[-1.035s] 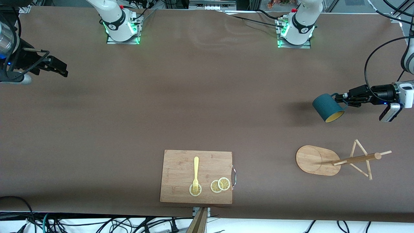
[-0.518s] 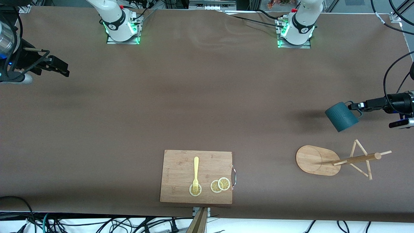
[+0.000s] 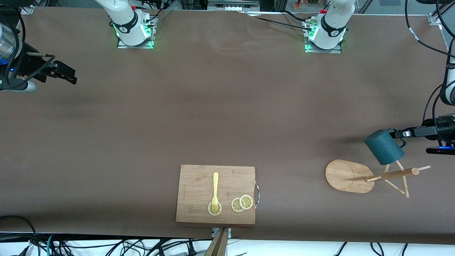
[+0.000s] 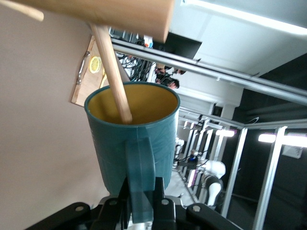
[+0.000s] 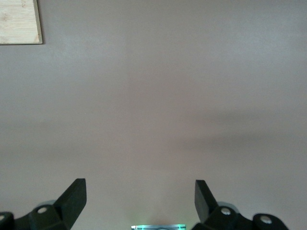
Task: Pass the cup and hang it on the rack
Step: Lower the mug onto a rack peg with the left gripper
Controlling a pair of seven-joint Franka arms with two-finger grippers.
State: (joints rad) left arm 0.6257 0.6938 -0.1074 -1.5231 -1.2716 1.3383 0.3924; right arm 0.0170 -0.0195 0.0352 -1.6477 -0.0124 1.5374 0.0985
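My left gripper (image 3: 398, 134) is shut on the handle of the dark teal cup (image 3: 384, 147) and holds it tilted over the upper pegs of the bamboo rack (image 3: 391, 175). In the left wrist view the gripper (image 4: 141, 194) clamps the handle, and a peg (image 4: 111, 72) of the rack passes in front of the cup's (image 4: 132, 143) yellow mouth, close to its rim; I cannot tell whether it reaches inside. The rack's oval base (image 3: 344, 176) rests on the table at the left arm's end. My right gripper (image 3: 69, 76) is open and empty, waiting over the right arm's end of the table; it also shows in the right wrist view (image 5: 139, 196).
A rectangular bamboo cutting board (image 3: 199, 185) with a metal handle lies near the table's front edge. On it are a yellow fork (image 3: 215, 190) and lemon slices (image 3: 242, 203). The board's corner (image 5: 19, 21) shows in the right wrist view.
My left gripper has carried the cup nearer to the front camera, from bare table to over the rack's pegs, and turned it so its yellow mouth faces away. The right arm has not moved.
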